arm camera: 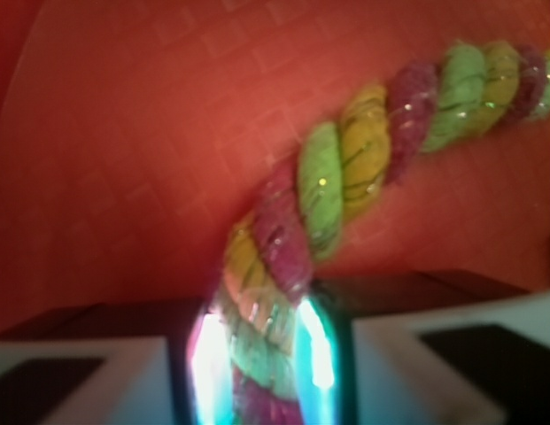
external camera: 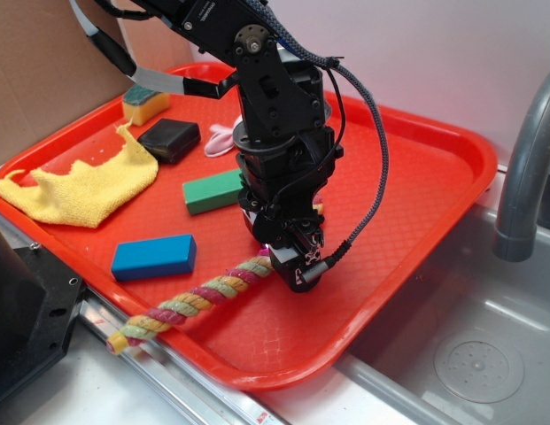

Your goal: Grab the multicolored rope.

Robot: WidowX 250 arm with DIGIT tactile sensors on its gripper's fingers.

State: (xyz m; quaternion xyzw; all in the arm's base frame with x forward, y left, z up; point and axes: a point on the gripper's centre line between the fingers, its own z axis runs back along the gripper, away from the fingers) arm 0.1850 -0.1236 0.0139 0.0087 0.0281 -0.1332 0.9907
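Note:
The multicolored rope (external camera: 188,305) is a thick twist of yellow, pink and pale green strands lying on the red tray (external camera: 416,186), from the tray's front left rim up toward the middle. My gripper (external camera: 276,258) stands over its upper end, which is hidden behind the black fingers. In the wrist view the rope (arm camera: 345,168) runs from the upper right down between the two fingers, and the gripper (arm camera: 261,372) is shut on it, both pads pressed against its sides. The rope still rests on the tray.
On the tray's left half lie a blue block (external camera: 154,256), a green block (external camera: 213,191), a black block (external camera: 170,139), a yellow cloth (external camera: 84,188), a yellow-green sponge (external camera: 145,104) and a small pink thing (external camera: 221,137). A sink (external camera: 478,354) and grey faucet (external camera: 527,168) are at right.

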